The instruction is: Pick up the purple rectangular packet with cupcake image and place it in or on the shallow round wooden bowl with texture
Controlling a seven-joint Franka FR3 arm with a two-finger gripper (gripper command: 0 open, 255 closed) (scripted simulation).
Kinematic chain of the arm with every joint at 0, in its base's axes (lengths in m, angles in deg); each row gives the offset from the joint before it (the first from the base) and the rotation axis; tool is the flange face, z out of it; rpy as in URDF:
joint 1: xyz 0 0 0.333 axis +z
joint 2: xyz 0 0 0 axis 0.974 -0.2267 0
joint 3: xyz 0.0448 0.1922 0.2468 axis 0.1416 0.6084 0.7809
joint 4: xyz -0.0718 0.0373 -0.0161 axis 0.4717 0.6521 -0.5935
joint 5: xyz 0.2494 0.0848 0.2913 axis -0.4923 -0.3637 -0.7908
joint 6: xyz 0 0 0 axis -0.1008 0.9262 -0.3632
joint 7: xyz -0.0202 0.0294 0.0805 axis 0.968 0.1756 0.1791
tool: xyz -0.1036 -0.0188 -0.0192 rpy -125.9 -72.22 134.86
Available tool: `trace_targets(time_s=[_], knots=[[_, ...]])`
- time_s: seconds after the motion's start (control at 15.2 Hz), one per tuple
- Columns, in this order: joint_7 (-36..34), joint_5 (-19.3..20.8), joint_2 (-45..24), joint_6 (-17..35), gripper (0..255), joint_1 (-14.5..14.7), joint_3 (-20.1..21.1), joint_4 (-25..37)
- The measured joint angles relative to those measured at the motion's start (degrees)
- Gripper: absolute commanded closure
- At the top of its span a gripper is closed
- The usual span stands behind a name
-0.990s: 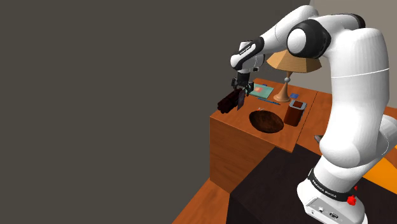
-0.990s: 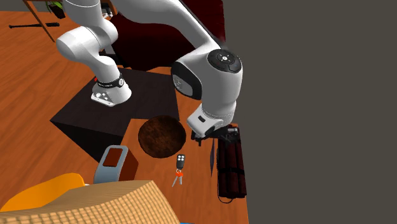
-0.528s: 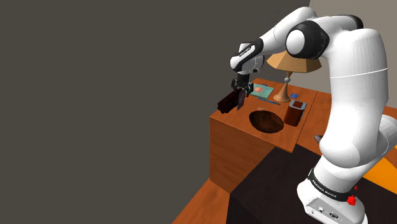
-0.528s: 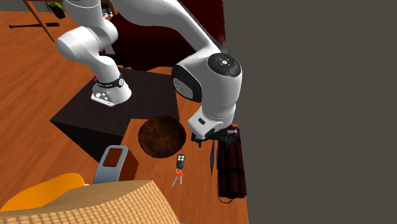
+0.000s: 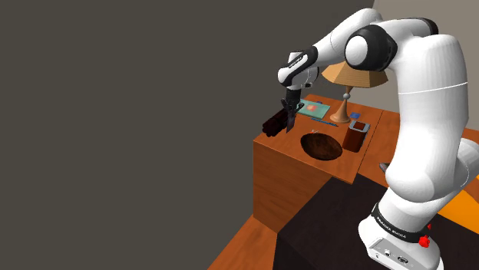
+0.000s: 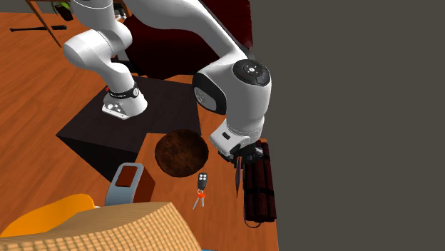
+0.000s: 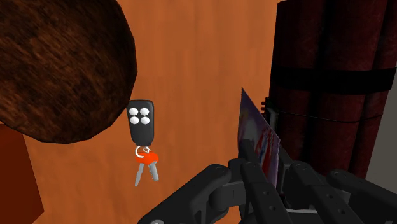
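A smooth orange-brown table [image 7: 191, 57] bears a shallow, round, rough-grained dark bowl [image 7: 57, 63]. To the second exterior view's right of it, near a black-banded bundle of dark red cylinders [image 7: 331, 76], the gripper [image 7: 264, 170] clamps the thin flat packet [image 7: 257, 137], seen edge-on with its print unclear. A black key fob [image 7: 140, 121] lies between.

arm [image 5: 426, 100]: stretched forward | claw [image 7: 266, 177]: pointing down, clasping packet [image 7: 258, 133]

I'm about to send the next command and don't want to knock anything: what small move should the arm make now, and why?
Probably a short, straight lift. The gripper is shut on the packet, which it holds edge-on. The dark red bundle is close beside the packet, and the key fob lies between it and the bowl. Rising first should clear both before carrying across.
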Motion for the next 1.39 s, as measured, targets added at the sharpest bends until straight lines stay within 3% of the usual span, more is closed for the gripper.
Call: trace_targets(time_s=[0.33,1.39], knots=[[-0.1,0.0,0.2,-0.2,255,0.0,0.0,0.0],[-0.6,1.1,5.4,-10.1,255,0.3,-0.6,4.7]])
